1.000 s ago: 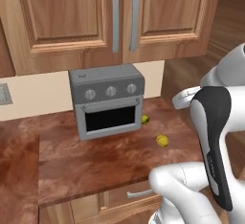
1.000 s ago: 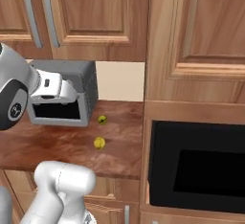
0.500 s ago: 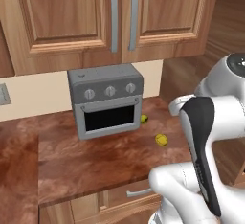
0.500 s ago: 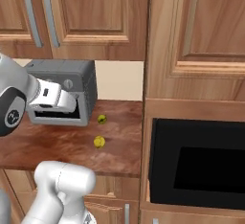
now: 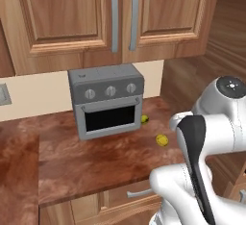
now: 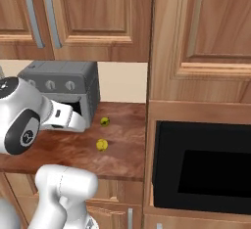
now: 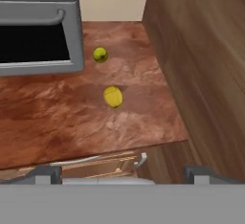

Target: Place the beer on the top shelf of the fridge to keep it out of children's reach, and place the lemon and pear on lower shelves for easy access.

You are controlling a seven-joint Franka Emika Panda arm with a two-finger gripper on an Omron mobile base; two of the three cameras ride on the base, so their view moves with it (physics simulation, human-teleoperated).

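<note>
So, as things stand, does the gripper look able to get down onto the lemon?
Probably yes: the lemon lies alone on the counter, apart from the pear and toaster oven, with the open gripper above.

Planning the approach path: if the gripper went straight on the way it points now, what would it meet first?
Probably the countertop near the lemon; the open gripper points down at that area, though depth is unclear.

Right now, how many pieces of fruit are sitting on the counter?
2. The pear lies near the toaster oven's front right corner; the lemon lies farther out toward the counter edge. Others may be hidden behind the oven.
</note>
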